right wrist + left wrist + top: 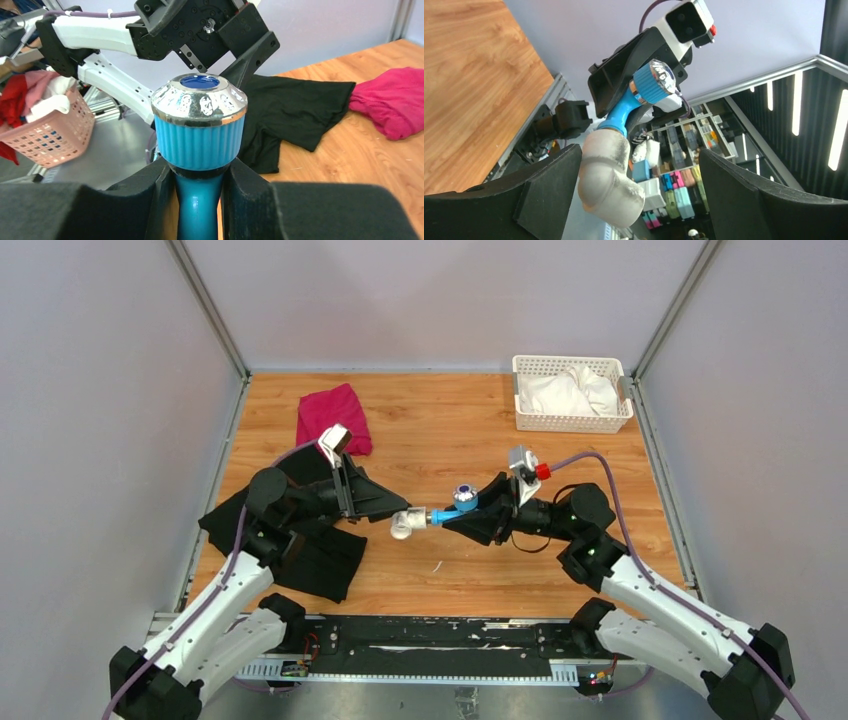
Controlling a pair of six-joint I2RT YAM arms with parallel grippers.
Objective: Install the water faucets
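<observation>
Both arms stretch inward, meeting above the worktop; left hand (640, 197) spread wide, right hand (199, 202) clamped on the tap (199, 132).

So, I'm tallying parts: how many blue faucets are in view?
1. The blue faucet is in the air, clamped in the right gripper, its white fitting inside the open left gripper. The black cloth could hide others.

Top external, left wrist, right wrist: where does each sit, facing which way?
Top external: above and behind the bases, looking down on the wooden table; both arms show.
Left wrist: on the left arm, facing the white plastic pipe fitting between its open left claw.
Right wrist: on the right arm, facing the left arm over its right claw, shut on the bright blue plastic tap.
Both wrist views share the tap.
</observation>
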